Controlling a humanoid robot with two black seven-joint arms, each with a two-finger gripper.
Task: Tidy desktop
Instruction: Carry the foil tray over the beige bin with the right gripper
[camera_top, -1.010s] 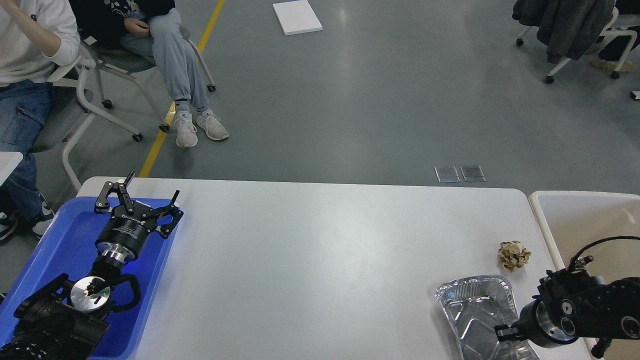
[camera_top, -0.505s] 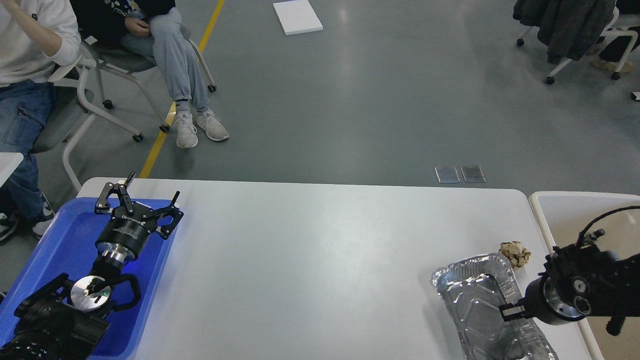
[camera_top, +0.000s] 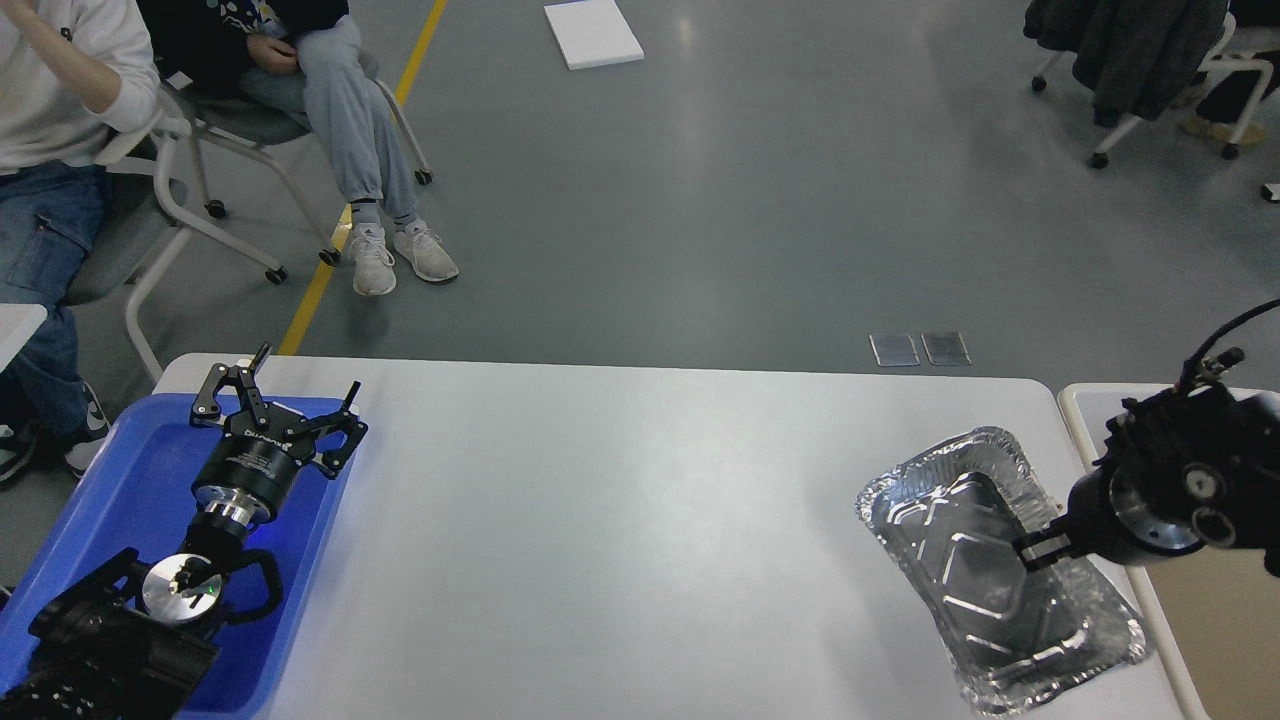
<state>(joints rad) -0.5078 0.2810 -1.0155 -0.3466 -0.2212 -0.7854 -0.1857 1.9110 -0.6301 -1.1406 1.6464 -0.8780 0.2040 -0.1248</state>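
my right gripper (camera_top: 1040, 547) seems to pinch the foil tray (camera_top: 985, 560) rim, lifting it binward; left gripper (camera_top: 280, 395) hangs spread.

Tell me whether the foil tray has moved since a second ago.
Yes. The foil tray, gripped by the right gripper, has risen and tilted, shifting toward the desktop's far edge.

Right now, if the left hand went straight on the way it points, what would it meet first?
The left hand is open and points away over the far rim of the blue tray. Beyond the rim lies only a strip of desktop, then a seated person's legs and chair. Its height is unclear, but the way over the desktop looks free.
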